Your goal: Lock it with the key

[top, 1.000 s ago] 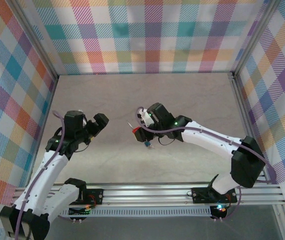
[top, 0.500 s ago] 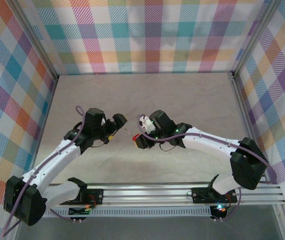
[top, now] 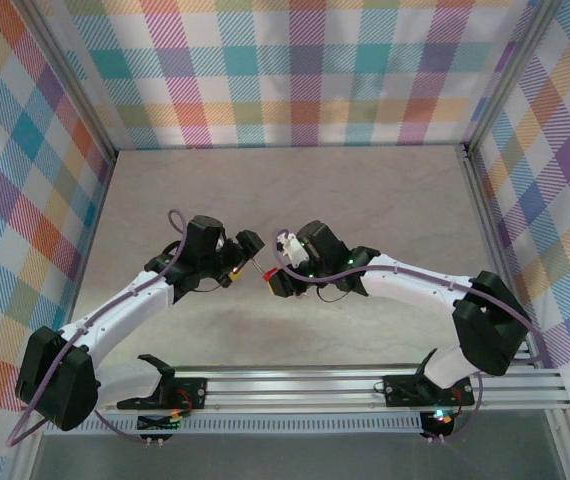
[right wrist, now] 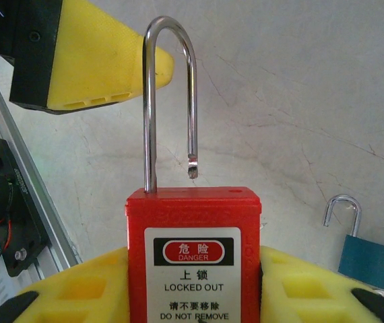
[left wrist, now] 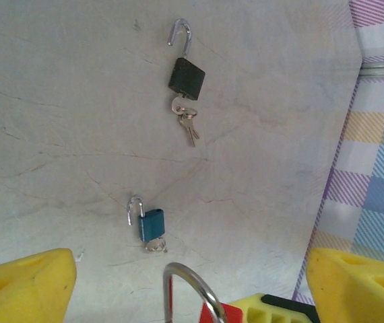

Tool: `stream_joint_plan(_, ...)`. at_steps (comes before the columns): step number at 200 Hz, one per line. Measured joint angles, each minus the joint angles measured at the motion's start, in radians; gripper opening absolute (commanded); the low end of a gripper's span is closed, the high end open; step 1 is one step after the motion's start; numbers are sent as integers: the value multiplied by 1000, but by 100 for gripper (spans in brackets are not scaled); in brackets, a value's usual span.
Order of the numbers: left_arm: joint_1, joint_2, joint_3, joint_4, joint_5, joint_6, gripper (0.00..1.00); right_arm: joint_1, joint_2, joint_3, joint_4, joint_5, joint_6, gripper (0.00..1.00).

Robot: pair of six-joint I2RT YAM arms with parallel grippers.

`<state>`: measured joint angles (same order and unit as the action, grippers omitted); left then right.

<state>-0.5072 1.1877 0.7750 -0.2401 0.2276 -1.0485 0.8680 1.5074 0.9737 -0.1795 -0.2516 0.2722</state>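
Holding the red lock (right wrist: 193, 229) upright over the middle of the table (left wrist: 57, 101), the right gripper (right wrist: 193, 286) is clamping its smooth plastic body between 2 yellow foam pads. The steel shackle (right wrist: 149, 101) is standing raised, its notched free leg hanging above the body, swung out of line with its hole. The left gripper (left wrist: 192, 289) is standing wide, 1 pad on each side of the shackle's bend, seemingly not touching it. The key is hiding: the lock's lower end, where it is probably sitting, is lying buried between the right pads.

Judging the step to be seating the shackle, I am advising that the left pads be closing square on the bend, turning the free leg over its hole and pushing straight along the legs while the right grip is resisting. Round polished steel is likely to be slipping off soft foam if pressed off-centre.

Lying flat on the pale, crack-veined table are a black lock (left wrist: 186, 75) with small silver keys (left wrist: 186, 121) and a blue lock (left wrist: 151, 224), both shackles open, well apart, nearer the edge at the checked wall.
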Motion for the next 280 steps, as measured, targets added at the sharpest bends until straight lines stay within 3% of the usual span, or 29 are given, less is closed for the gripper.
stream_joint_plan(129, -2, 29, 0, 37, 19, -11, 45, 0, 9, 0, 4, 0, 3, 0)
stream_joint_plan(280, -2, 37, 0, 37, 26, -10, 20, 2, 9, -1, 7, 0, 4, 0)
